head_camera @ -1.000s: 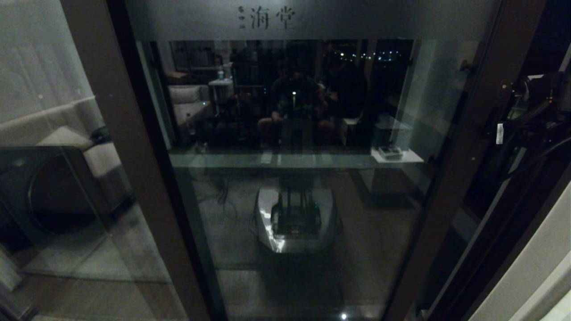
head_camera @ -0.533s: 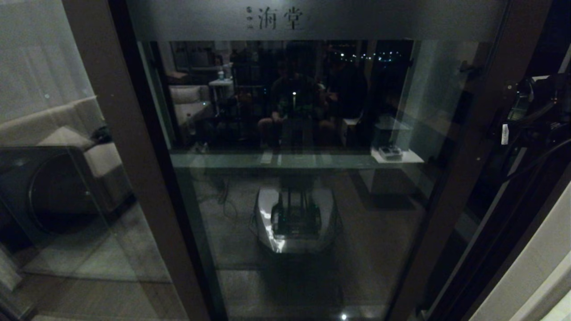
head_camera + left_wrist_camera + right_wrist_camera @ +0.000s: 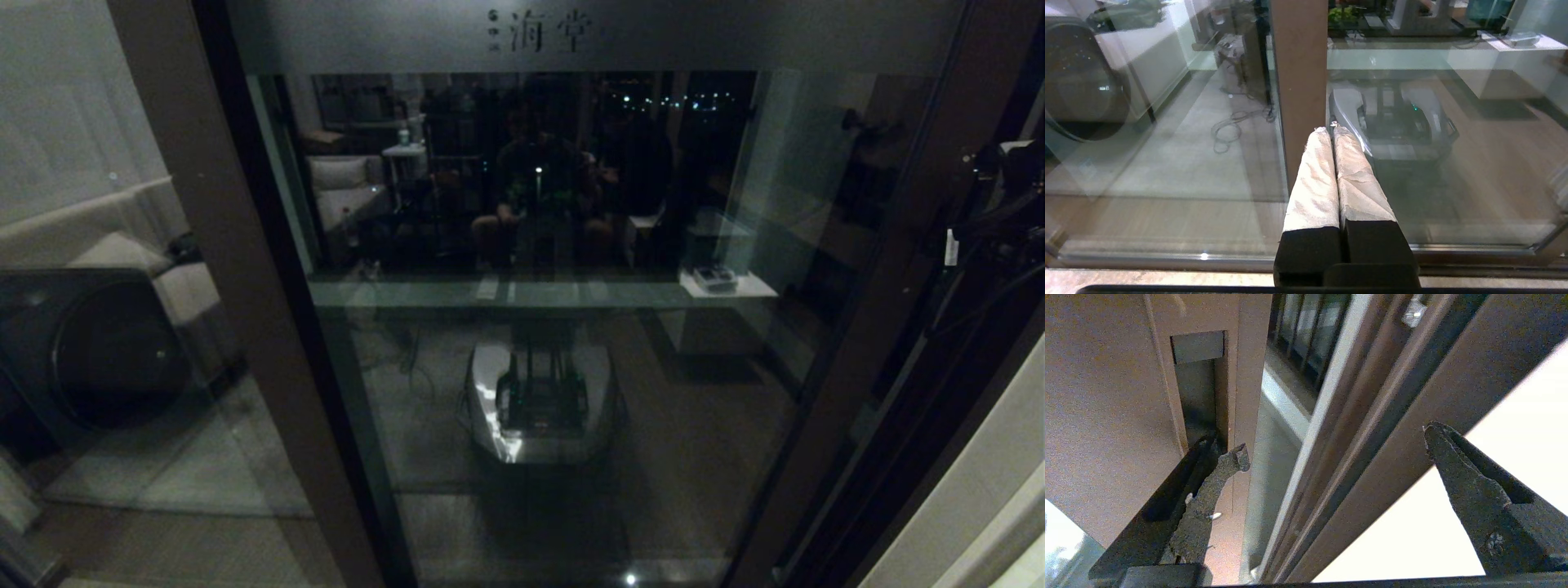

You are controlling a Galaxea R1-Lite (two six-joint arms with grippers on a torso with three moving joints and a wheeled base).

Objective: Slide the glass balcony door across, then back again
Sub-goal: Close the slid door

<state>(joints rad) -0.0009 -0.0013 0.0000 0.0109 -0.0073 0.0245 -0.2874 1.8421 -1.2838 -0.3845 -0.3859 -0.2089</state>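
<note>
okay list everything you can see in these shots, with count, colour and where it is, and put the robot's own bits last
glass balcony door: one, clear glass in dark brown frame, straight ahead
recessed handle: one, dark, in the door's edge stile on the robot's right
fixed glass panel: one, brown-framed, left of the door
frosted strip with lettering: one, grey, across the door's top
white wall: one, far right
left tool: one, white-wrapped fingers, shut, low before the door's left stile
right tool: one, black, open, one finger in the recessed handle
</note>
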